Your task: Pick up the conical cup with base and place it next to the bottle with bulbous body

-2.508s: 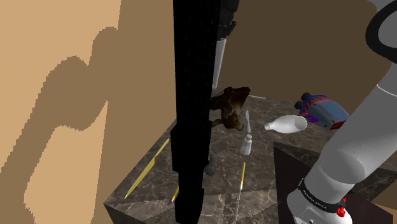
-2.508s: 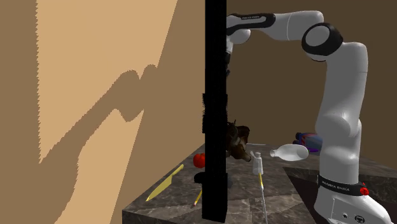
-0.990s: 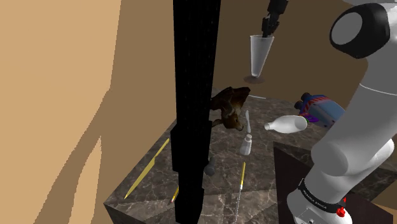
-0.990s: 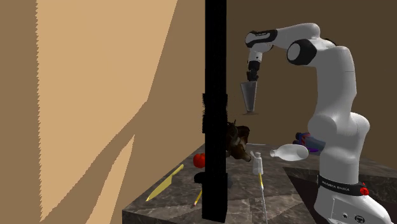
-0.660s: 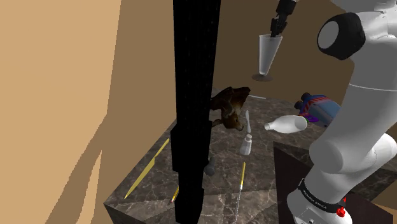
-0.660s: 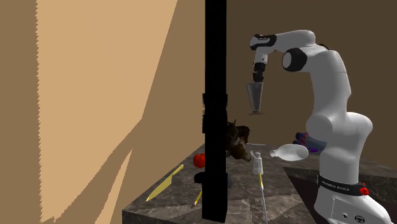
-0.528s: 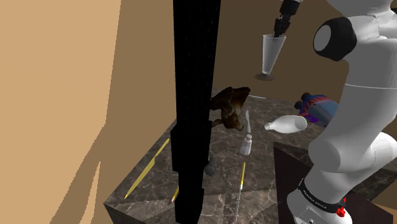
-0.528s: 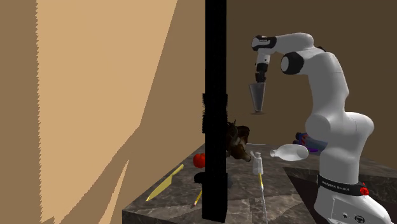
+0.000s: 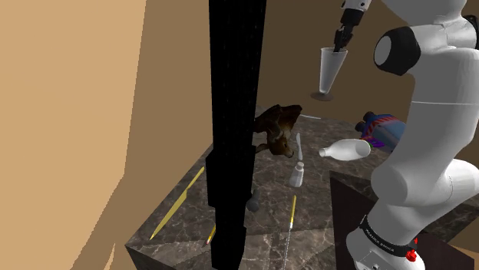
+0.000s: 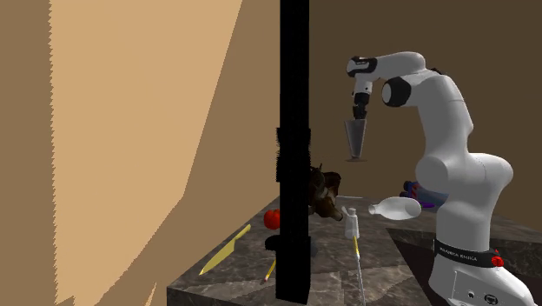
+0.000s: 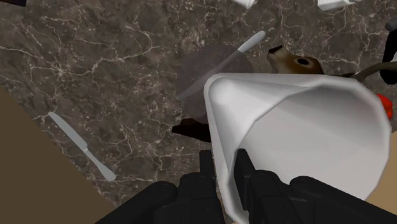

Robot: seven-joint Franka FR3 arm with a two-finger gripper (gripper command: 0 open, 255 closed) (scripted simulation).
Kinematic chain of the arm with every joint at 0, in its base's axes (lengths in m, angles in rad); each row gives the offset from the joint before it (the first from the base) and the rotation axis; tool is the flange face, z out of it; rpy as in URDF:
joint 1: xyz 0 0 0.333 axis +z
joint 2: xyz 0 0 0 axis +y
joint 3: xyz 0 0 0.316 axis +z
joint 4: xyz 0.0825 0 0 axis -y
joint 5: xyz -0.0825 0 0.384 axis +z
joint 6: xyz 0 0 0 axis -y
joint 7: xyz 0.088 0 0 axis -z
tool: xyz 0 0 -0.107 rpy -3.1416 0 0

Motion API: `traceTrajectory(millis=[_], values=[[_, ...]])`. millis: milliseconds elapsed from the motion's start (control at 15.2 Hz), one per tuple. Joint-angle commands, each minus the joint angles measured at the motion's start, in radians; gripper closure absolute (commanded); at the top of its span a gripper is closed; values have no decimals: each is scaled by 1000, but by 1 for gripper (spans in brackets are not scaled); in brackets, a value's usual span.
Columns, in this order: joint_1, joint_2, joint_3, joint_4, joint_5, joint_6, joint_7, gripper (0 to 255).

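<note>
The conical cup is pale and see-through, with a small round base. It hangs upright high above the marble table, and my gripper is shut on its rim from above. In the second exterior view the cup hangs under the gripper, over the table's far part. The wrist view looks into the cup's white mouth, with one fingertip outside the rim and the other inside. A white bottle with a rounded body lies on its side below, toward the stand.
A tall black pillar stands at the table's middle. Near it are a brown toy deer, a small upright white bottle, a yellow knife and a red thing. A blue-purple object lies behind the bottle.
The arm has carried the cup toward the shoulder view's right and slightly lower, closer to above the lying bottle. The grip on the rim has not changed.
</note>
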Motion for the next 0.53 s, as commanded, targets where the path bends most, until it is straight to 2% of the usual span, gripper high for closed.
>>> traceTrajectory(millis=[0,462], values=[[16,-42,-1,-96,-16,55,-6,255],[44,-114,1,-299,-44,189,-16,255]])
